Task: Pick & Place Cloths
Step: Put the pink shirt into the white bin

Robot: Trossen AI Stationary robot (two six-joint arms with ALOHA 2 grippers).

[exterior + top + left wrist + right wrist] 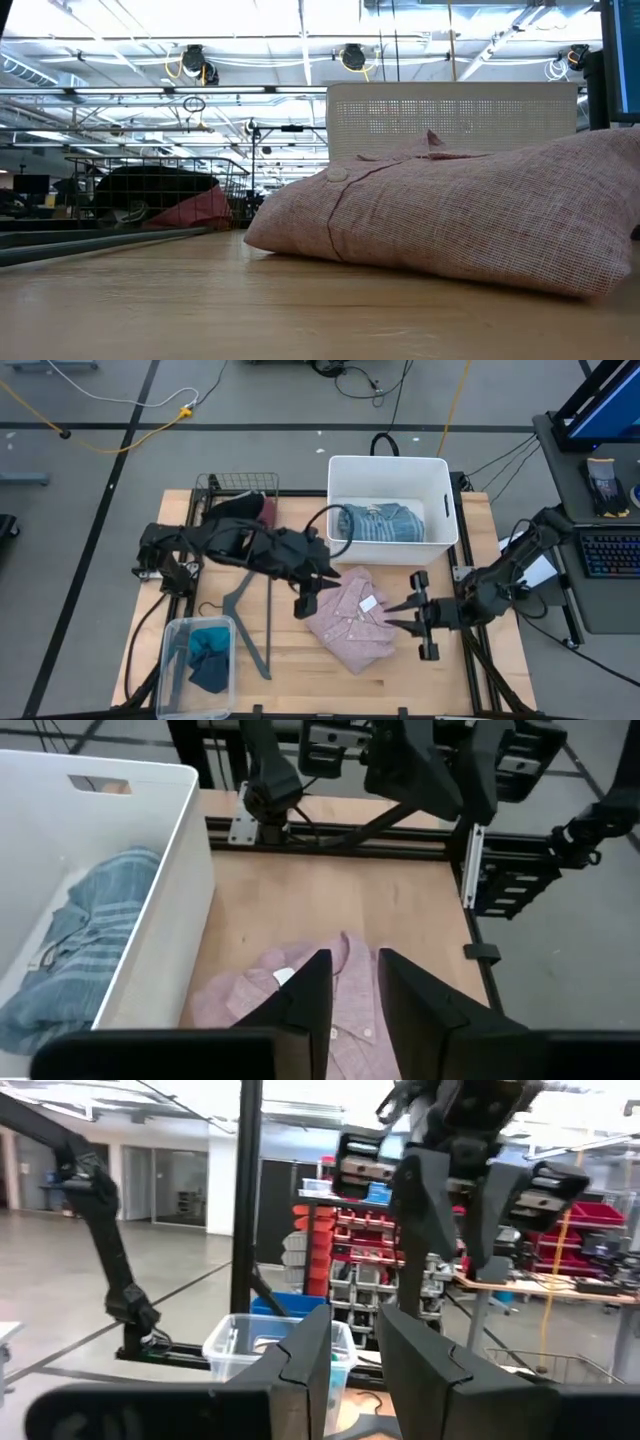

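A folded pink shirt (pixel 350 618) lies flat on the wooden table's middle; it also shows in the low view (pixel 450 215) and the left wrist view (pixel 240 995). My left gripper (pixel 308 600) hangs above the shirt's left edge, slanting down. Its fingers stand a narrow gap apart (pixel 355 960) with nothing between them. My right gripper (pixel 400 615) floats off the shirt's right edge, pointing toward the table's left. It is narrowly open too (pixel 355 1315) and holds nothing. A blue striped top (pixel 380 523) lies inside the white tub (pixel 440 490).
A wire basket (pixel 215 485) at the far left holds a black piece (pixel 235 510) and a maroon one (pixel 266 510). A clear bin (pixel 175 660) at the near left holds a teal cloth (pixel 208 655). A grey hanger (pixel 250 625) lies left of the shirt.
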